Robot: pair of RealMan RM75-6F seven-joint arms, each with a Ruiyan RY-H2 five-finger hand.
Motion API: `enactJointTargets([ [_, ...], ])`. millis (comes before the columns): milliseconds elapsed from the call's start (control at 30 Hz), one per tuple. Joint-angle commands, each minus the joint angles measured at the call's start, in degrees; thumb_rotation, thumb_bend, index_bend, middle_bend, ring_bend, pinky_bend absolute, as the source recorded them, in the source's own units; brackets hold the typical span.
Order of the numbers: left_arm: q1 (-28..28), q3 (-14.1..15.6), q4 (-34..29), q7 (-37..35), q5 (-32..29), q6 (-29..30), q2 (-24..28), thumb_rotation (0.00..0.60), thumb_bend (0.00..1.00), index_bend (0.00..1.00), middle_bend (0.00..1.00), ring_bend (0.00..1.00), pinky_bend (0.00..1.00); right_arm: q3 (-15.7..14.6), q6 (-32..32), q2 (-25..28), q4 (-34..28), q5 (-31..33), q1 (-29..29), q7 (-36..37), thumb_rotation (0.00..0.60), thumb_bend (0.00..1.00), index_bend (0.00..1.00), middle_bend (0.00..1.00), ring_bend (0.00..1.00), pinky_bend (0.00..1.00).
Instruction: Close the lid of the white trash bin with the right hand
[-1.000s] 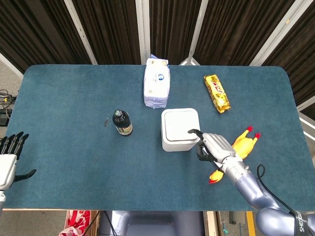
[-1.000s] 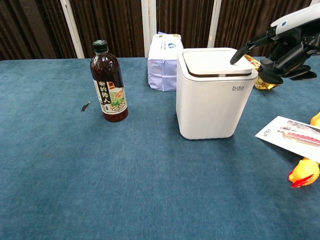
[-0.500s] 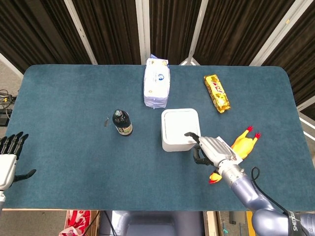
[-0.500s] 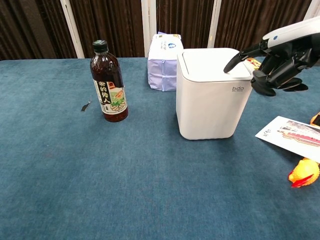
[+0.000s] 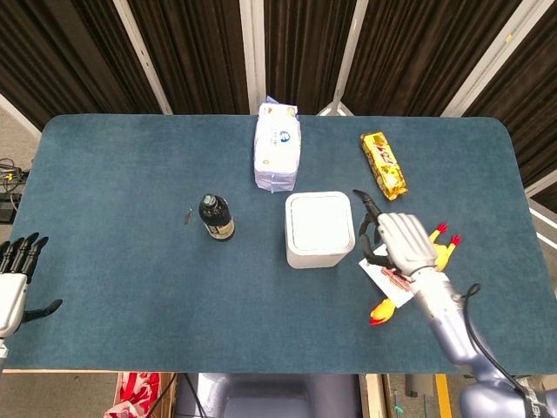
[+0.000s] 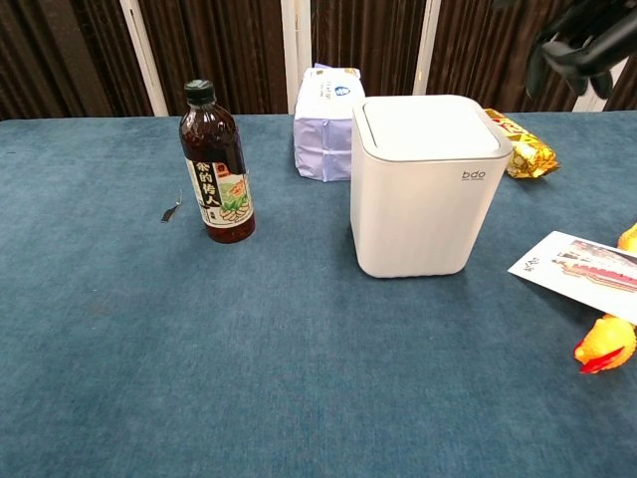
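One blue table (image 5: 113,261) carries the white trash bin (image 6: 426,189) at its middle, lid (image 6: 430,124) lying flat and shut. The right hand (image 5: 402,244) hovers just right of the bin, fingers spread, holding nothing. The left hand (image 5: 16,279), fingers apart, sits at the table's left edge, well apart from the dark bottle (image 6: 216,164).

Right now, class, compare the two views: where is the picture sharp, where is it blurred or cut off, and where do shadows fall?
Head view: evenly lit and sharp; the white trash bin casts almost no shadow, and the left hand is cut by the frame edge. Chest view: the bin and dark bottle are crisp with soft shadows at their bases; the right hand is dark, blurred and cropped at the top corner.
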Motion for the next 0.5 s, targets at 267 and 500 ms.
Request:
enactJointTargets([
  [267, 0.6, 0.2, 1.0, 0.9, 1.1, 1.7, -0.5, 0.600, 0.00, 0.00, 0.00, 0.00, 0.00, -15.7, 19.3, -8.3, 24.2, -29.8, -23.8, 7.0, 0.600, 0.31, 0.00, 0.00, 0.00, 0.00],
  [500, 0.8, 0.4, 1.2, 1.9, 1.6, 2.1, -1.0, 0.600, 0.00, 0.00, 0.00, 0.00, 0.00, -17.3, 23.8, -9.7, 32.5, -34.3, -30.4, 13.6, 0.600, 0.31, 0.00, 0.00, 0.00, 0.00],
])
